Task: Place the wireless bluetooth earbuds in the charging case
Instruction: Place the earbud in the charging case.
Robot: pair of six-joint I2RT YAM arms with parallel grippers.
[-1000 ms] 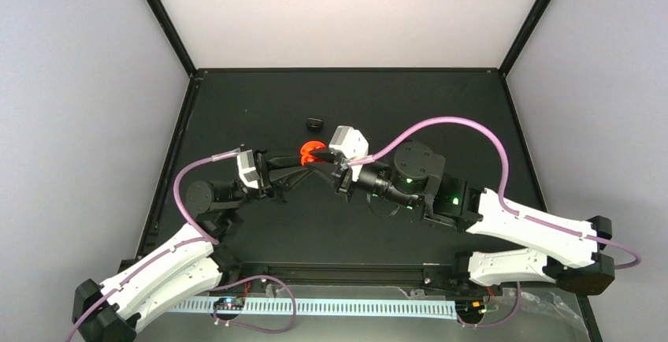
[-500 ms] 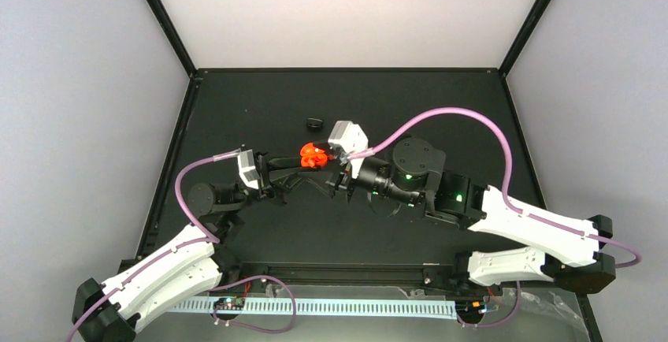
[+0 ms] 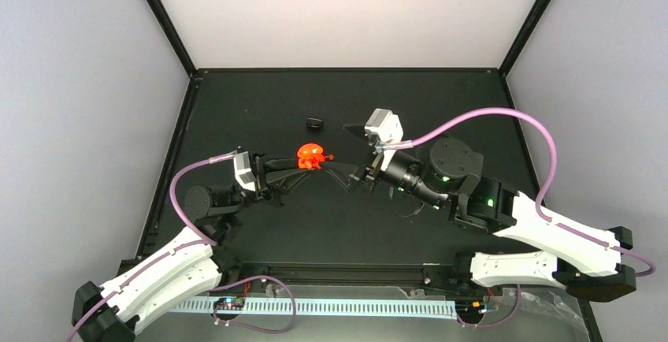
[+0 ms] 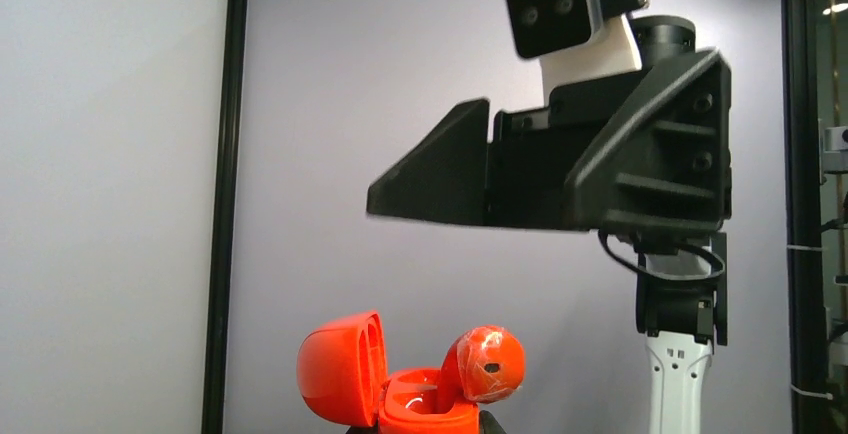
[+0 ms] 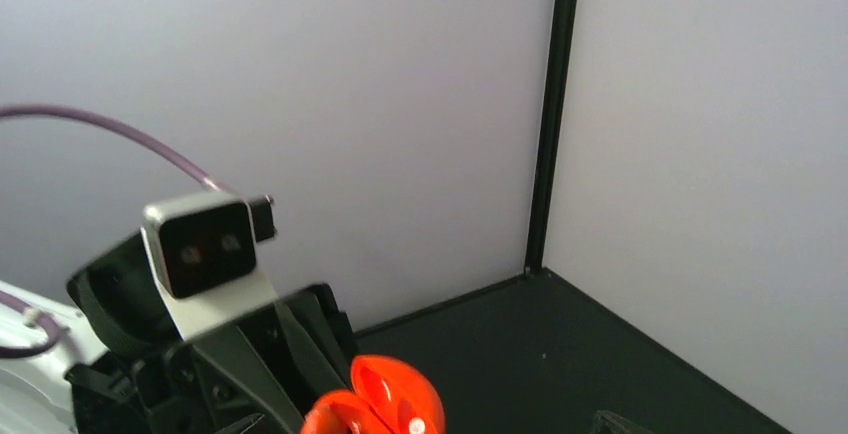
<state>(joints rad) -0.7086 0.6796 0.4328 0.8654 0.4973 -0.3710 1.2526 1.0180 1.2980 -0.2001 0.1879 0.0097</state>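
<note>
My left gripper point(image 3: 304, 165) is shut on the base of the red-orange charging case point(image 3: 309, 154), holding it above the mat. The case's lid point(image 4: 343, 369) stands open to the left. One red-orange earbud point(image 4: 486, 362) sits in the case point(image 4: 428, 412), tilted, with its round head sticking up over the rim. My right gripper point(image 3: 356, 154) is open with nothing between its fingers, to the right of the case and apart from it. In the right wrist view the case point(image 5: 385, 404) shows at the bottom edge, in front of the left arm's fingers.
A small black lump point(image 3: 315, 124) lies on the dark mat behind the case. The black frame posts and grey walls close in the mat point(image 3: 441, 105) on three sides. The right arm's cable arcs over the right half.
My right gripper has opened and drawn back to the right, away from the case. The earbud has stayed in the case. The left gripper has held the case nearly still.
</note>
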